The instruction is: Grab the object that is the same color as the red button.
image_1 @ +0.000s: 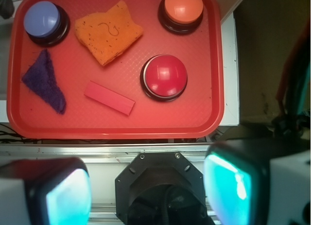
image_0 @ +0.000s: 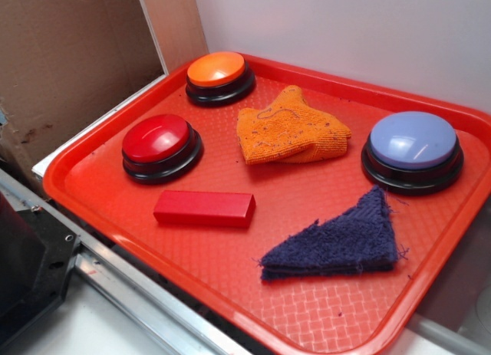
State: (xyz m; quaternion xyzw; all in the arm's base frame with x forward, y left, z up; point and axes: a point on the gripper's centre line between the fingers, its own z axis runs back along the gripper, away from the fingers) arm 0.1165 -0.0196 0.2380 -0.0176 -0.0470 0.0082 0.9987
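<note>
A flat red rectangular block [image_0: 204, 208] lies on the red tray [image_0: 230, 286], in front of the red domed button [image_0: 159, 144]. In the wrist view the block [image_1: 109, 97] lies left of and slightly below the red button [image_1: 164, 77]. My gripper [image_1: 148, 188] is open and empty, its two teal pads wide apart. It hangs high above the robot's black base, outside the tray's near edge and well away from the block. The gripper does not show in the exterior view.
On the tray also sit an orange button [image_0: 219, 74], a pale blue button [image_0: 413, 147], an orange cloth [image_0: 288, 126] and a dark blue cloth [image_0: 341, 241]. A metal rail [image_0: 130, 282] runs along the tray's near edge. A cardboard wall [image_0: 69, 56] stands at the left.
</note>
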